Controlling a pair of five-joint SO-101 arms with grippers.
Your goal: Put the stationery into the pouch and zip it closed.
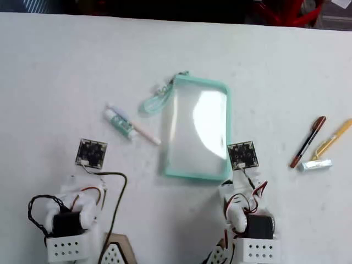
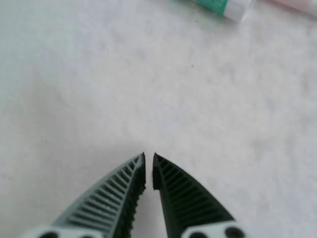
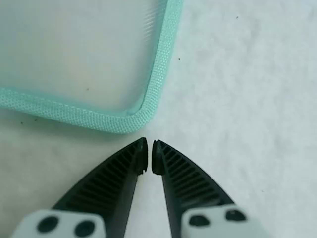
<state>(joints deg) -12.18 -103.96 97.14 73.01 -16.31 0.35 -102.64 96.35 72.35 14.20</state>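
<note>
Overhead, a white table (image 1: 49,60) spreads across the scene. At its centre a clear pouch (image 1: 198,129) with mint-green edging lies flat, and its wrist strap (image 1: 151,103) curls off toward 10 o'clock. Whether the zip is open cannot be told. Two white robot arms sit at the near edge, the left arm (image 1: 69,223) at 7 o'clock and the right arm (image 1: 247,220) at 5 o'clock. The left gripper (image 2: 149,161) hangs over bare table, its jaws all but touching and holding nothing. The right gripper (image 3: 149,151) is likewise closed and empty, its tips just beside the pouch's corner at 5 o'clock. At 9 o'clock from the pouch, a pink-and-white pen (image 1: 140,129) lies against a green-and-white tube (image 1: 120,123). Well apart at 3 o'clock lie a brown pen (image 1: 308,142), a yellow pen (image 1: 334,138) and a small white block (image 1: 315,164).
</note>
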